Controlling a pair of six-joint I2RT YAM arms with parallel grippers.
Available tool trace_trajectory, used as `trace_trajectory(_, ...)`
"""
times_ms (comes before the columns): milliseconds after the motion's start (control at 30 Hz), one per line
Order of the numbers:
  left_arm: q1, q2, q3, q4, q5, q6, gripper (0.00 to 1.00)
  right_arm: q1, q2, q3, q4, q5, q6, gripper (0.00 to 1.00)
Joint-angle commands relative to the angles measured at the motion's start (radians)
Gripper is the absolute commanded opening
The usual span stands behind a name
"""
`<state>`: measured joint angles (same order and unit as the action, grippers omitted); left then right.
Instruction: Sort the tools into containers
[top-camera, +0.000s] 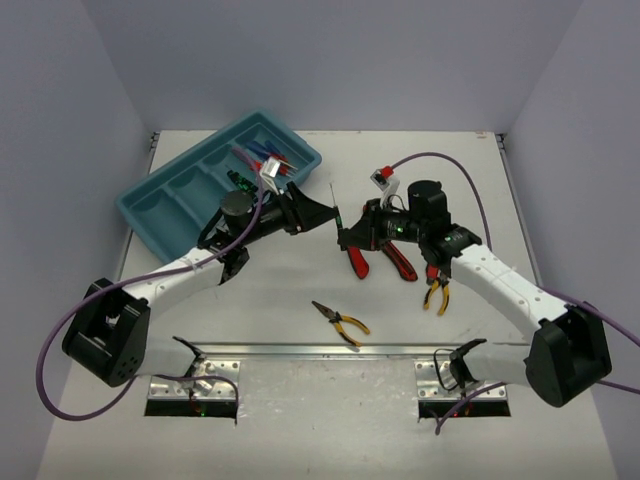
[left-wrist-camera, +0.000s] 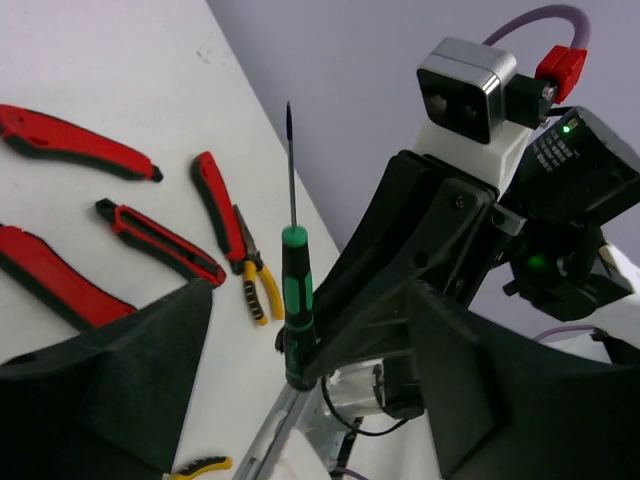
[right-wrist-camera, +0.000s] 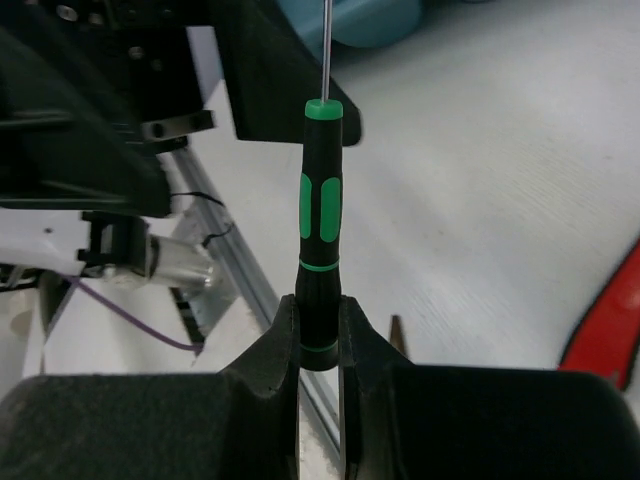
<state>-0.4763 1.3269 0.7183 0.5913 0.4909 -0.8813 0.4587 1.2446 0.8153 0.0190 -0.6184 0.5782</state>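
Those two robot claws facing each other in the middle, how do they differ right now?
The right gripper is shut on the butt of a green-and-black screwdriver; the left gripper grips nothing. The right gripper's jaws are nearly together, while the left gripper's stand wide apart, with that screwdriver showing between them. Both are black, two-fingered, and face each other above the table.
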Motion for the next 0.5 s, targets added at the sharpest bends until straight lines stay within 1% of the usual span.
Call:
trace_trajectory(0,-0.022,0.016,0.055,0.102,0.001,-0.005,0.59,0.009,-0.006,0.030,0.154,-0.178,0.061,0.00)
trace_trajectory(33,-0.027,0.028,0.060,0.101,0.007,-0.004,0.47,0.009,-0.001,0.038,0.157,-0.179,0.069,0.00)
trace_trajectory(67,-0.032,0.031,0.062,0.102,0.010,-0.004,0.44,0.010,0.004,0.039,0.157,-0.179,0.071,0.00)
trace_trajectory(100,-0.039,0.037,0.068,0.101,0.012,0.002,0.38,0.011,0.011,0.046,0.159,-0.186,0.074,0.00)
trace_trajectory(167,-0.048,0.050,0.081,0.089,0.009,0.012,0.20,0.010,0.020,0.060,0.164,-0.206,0.083,0.00)
trace_trajectory(200,-0.048,0.054,0.095,0.066,0.000,0.022,0.13,0.009,0.020,0.064,0.166,-0.210,0.085,0.00)
trace_trajectory(267,-0.048,0.059,0.128,0.005,-0.023,0.049,0.02,0.010,0.018,0.070,0.169,-0.211,0.086,0.02)
trace_trajectory(300,-0.048,0.061,0.134,-0.028,-0.028,0.062,0.00,0.011,0.016,0.073,0.166,-0.211,0.083,0.04)
trace_trajectory(333,-0.047,0.061,0.144,-0.066,-0.054,0.075,0.00,0.011,0.013,0.077,0.156,-0.204,0.078,0.07)
trace_trajectory(367,-0.043,0.062,0.173,-0.126,-0.101,0.097,0.00,0.010,0.010,0.087,0.123,-0.181,0.065,0.13)
trace_trajectory(400,-0.036,0.064,0.211,-0.199,-0.150,0.123,0.00,0.009,0.006,0.099,0.077,-0.151,0.049,0.23)
trace_trajectory(433,-0.017,0.066,0.237,-0.274,-0.206,0.129,0.00,0.008,-0.002,0.110,0.044,-0.117,0.035,0.49)
trace_trajectory(467,0.007,0.069,0.259,-0.349,-0.264,0.128,0.00,0.007,-0.011,0.120,0.015,-0.081,0.021,0.79)
